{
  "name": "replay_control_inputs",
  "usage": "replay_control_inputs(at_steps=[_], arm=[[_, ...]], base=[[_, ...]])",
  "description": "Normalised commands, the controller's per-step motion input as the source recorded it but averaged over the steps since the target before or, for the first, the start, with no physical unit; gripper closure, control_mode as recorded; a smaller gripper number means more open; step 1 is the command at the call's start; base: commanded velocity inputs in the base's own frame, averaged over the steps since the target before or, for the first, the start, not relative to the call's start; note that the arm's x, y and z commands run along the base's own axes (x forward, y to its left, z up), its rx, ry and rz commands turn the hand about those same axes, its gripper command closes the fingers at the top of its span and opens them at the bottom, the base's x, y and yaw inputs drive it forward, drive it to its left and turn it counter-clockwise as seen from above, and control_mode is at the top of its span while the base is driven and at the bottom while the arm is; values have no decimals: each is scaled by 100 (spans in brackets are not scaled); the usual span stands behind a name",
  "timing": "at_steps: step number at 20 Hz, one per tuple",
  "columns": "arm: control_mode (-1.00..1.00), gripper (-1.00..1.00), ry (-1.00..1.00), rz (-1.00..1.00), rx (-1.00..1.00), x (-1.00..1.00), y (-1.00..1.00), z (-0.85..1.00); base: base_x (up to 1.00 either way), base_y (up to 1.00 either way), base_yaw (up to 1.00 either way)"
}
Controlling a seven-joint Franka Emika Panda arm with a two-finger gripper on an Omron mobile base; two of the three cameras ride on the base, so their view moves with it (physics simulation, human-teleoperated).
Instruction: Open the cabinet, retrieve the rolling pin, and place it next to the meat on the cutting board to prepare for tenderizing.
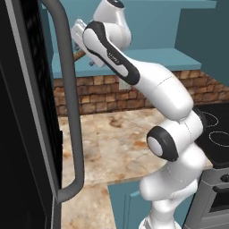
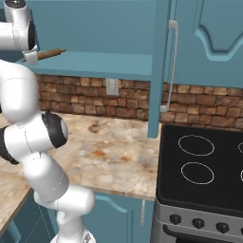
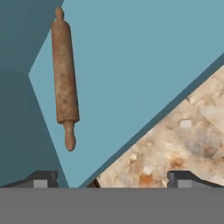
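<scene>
The cabinet (image 2: pixel 213 33) has its right door (image 2: pixel 160 71) swung open, edge-on, with a slim silver handle (image 2: pixel 172 66). On its teal shelf (image 3: pixel 144 65) lies the rolling pin (image 3: pixel 64 74), brown wood, also seen as a short tan piece (image 2: pixel 50 53) (image 1: pixel 79 54) beside my hand. My gripper (image 3: pixel 113 179) hovers over the shelf's front edge, open with nothing between its fingertips (image 3: pixel 41 179); the pin lies ahead and to the left of them, apart. The meat and the cutting board are out of view.
A black appliance with a thick grey handle (image 1: pixel 71 112) stands close on the left. A speckled stone counter (image 2: pixel 109 152) runs below the shelf, with a brick wall (image 2: pixel 85 99) behind. A black stovetop (image 2: pixel 204 161) lies to the right.
</scene>
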Motion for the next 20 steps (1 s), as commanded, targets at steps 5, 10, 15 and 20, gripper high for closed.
replay_control_inputs(at_steps=[5,10,15,20], arm=[[-100,-100,0,2,-12,18,14,-1],[-100,-100,-2,2,-9,20,6,-3],[-100,-100,-7,1,-6,14,0,-6],[-100,-100,-13,0,0,5,0,-15]], base=[[0,0,0],[0,0,0],[0,0,0],[0,0,0]])
